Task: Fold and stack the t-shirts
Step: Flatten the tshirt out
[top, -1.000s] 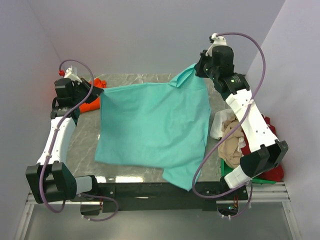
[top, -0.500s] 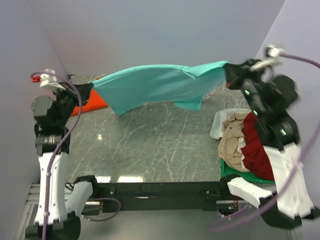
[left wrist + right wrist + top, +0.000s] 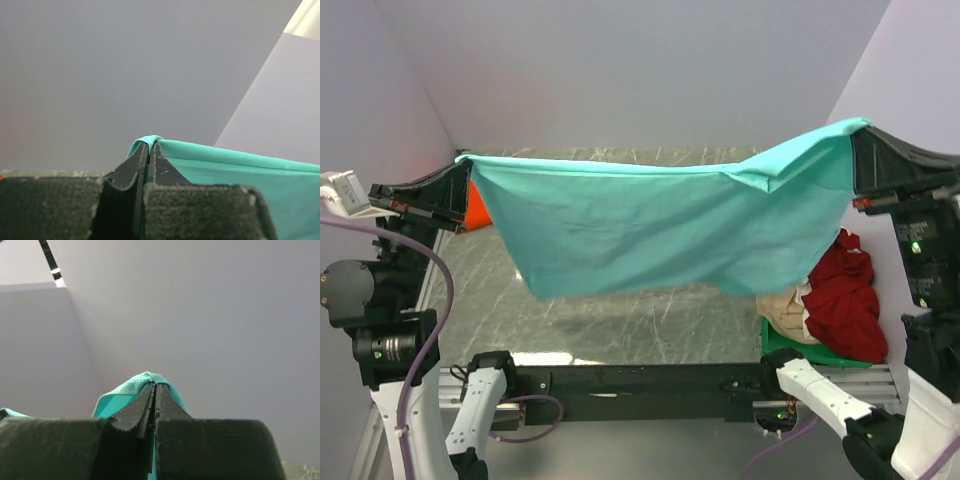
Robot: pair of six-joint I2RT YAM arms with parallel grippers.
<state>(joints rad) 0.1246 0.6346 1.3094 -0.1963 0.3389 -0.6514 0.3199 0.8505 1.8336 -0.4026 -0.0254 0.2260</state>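
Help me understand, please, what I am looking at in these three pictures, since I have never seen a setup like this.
These are two robot arms bolted at the near edge of a grey marble-patterned table, each ending in a two-finger gripper. The wide picture comes from a fixed camera above and behind the arms. The other two come from small cameras on the wrists, looking along each arm's own fingers. The left gripper and the right gripper are each shut on one end of the upper edge of a teal t-shirt, holding it stretched in the air above the table. The wrist views show the cloth pinched between dark fingers. An orange t-shirt lies at the far left, partly hidden. A pile at the right holds a dark red garment, a beige one and something green underneath.
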